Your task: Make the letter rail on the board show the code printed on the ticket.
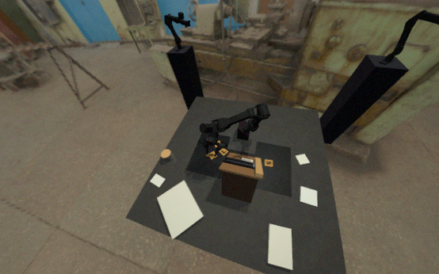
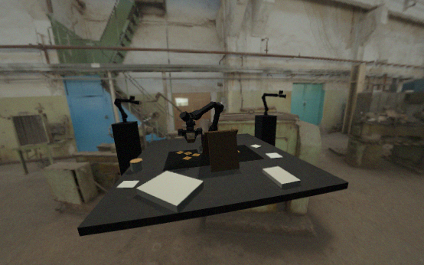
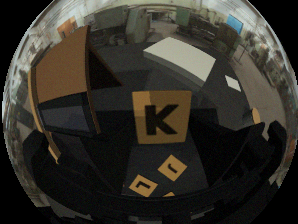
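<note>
My gripper point(image 1: 215, 149) point(image 2: 190, 138) point(image 3: 162, 119) is shut on the K tile point(image 3: 145, 131), which faces the wrist camera with its K upright, above the left dark mat. In the wrist view, a J tile point(image 3: 172, 167) and an L tile point(image 3: 143, 185) lie below it, with a sliver of another. The exterior view shows several tiles on that mat. One more tile point(image 1: 269, 162) lies right of the board. The board point(image 1: 238, 169) point(image 2: 223, 151) point(image 3: 62, 70) stands right of the gripper, its dark rail point(image 1: 239, 162) showing no tile I can make out. The ticket point(image 1: 247, 160) is unreadable.
A round wooden-topped cylinder point(image 1: 166, 154) point(image 2: 136, 162) stands near the left edge. A large white slab point(image 1: 180, 210) point(image 2: 170, 188) lies front left and a smaller one point(image 1: 280, 246) point(image 2: 282, 175) front right. Thin white squares lie near both sides. Two other arms stand on pillars behind.
</note>
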Robot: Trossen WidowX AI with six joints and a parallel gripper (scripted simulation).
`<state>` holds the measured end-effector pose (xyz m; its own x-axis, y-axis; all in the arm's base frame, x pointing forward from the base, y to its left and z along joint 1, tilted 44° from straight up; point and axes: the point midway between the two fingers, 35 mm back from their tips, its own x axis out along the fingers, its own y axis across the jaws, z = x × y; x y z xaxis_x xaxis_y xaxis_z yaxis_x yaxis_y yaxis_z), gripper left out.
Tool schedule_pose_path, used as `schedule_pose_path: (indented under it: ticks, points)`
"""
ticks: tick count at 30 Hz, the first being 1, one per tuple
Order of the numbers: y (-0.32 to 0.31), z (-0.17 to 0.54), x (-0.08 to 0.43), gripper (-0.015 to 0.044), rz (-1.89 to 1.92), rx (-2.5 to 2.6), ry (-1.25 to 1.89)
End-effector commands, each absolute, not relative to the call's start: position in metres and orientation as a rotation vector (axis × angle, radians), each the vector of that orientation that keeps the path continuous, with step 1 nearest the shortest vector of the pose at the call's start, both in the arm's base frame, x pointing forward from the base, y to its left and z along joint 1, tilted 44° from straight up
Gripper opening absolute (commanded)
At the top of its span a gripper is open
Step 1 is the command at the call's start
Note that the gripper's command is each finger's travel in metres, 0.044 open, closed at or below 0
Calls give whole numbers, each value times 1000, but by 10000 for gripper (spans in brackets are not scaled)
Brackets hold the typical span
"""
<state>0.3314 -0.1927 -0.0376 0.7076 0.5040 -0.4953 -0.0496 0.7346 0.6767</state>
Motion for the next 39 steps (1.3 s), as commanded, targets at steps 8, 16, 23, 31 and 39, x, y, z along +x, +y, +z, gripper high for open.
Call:
schedule_pose_path:
  ticks: [8, 16, 23, 31, 39]
  points:
    - [-188, -43, 337, 0, 334, 697, 724]
    - [-186, -40, 337, 0, 334, 697, 724]
    - [-184, -37, 336, 0, 334, 698, 725]
    - [-182, -33, 337, 0, 334, 698, 725]
    - [-180, -30, 337, 0, 334, 698, 725]
